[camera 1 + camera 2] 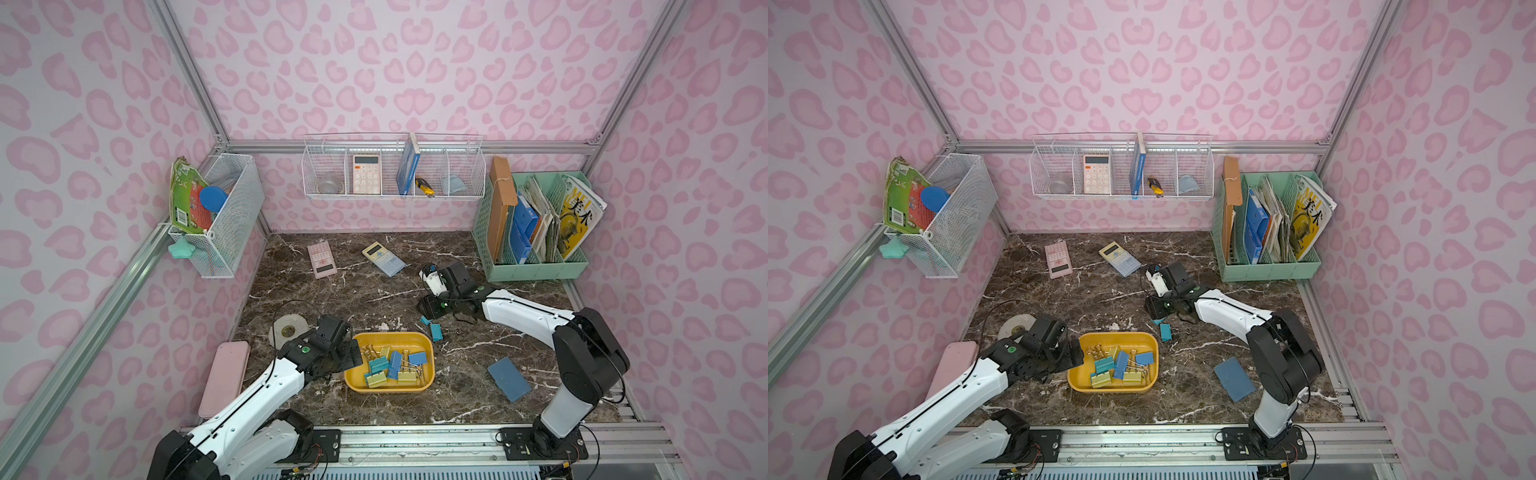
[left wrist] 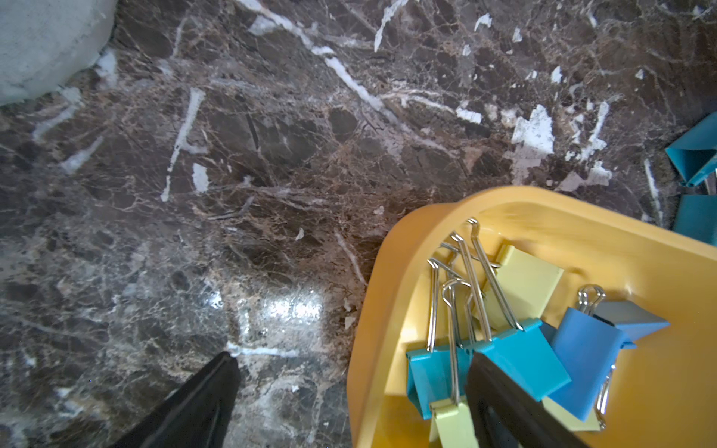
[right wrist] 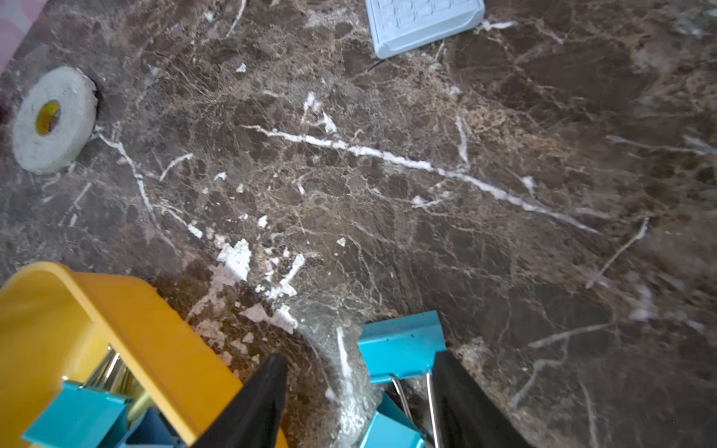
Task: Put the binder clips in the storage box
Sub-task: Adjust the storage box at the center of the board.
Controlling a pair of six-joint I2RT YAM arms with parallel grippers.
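Note:
The yellow storage box [image 1: 355, 380] [image 1: 1077, 380] lies near the table's front, with several teal, blue and pale yellow binder clips [image 1: 395, 365] [image 2: 516, 349] heaped inside. My left gripper [image 1: 353, 353] [image 2: 353, 368] is open and straddles the box's left rim, one finger over the table and one above the heap. Two teal binder clips [image 1: 435, 331] [image 1: 1165, 331] lie on the marble just right of the box. My right gripper [image 1: 423, 315] [image 3: 359, 372] is open low over them. Both teal clips lie below its fingers, touching neither finger.
A pink calculator [image 1: 321, 259] and a blue-yellow one [image 1: 383, 258] lie at the back. A tape roll [image 1: 286, 330] and a pink case [image 1: 224, 376] are behind the left arm. A flat blue pad [image 1: 509, 379] lies front right, and a green file organizer [image 1: 536, 232] stands back right.

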